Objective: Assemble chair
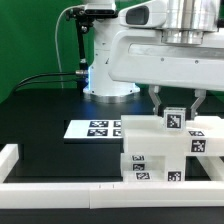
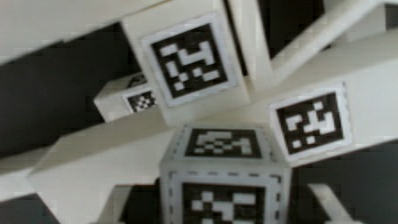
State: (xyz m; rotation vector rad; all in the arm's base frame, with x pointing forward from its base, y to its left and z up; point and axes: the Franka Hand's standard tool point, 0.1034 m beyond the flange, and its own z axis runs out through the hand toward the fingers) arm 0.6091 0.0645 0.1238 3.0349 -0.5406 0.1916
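The chair [image 1: 165,150] is a white stepped block structure with square tags, standing at the exterior view's right near the front rail. A small tagged cube [image 1: 174,119] sits on its top step. My gripper [image 1: 176,108] hangs right over this cube, its fingers on either side of the cube's top, closed on it. In the wrist view the cube [image 2: 222,165] lies between my fingers [image 2: 125,200], above tagged chair panels [image 2: 187,60]. My gripper [image 2: 228,212] is centred on the cube.
The marker board [image 1: 92,128] lies flat on the black table to the exterior view's left of the chair. A low white border rail [image 1: 60,187] runs along the front and left edges. The arm's base [image 1: 108,70] stands at the back.
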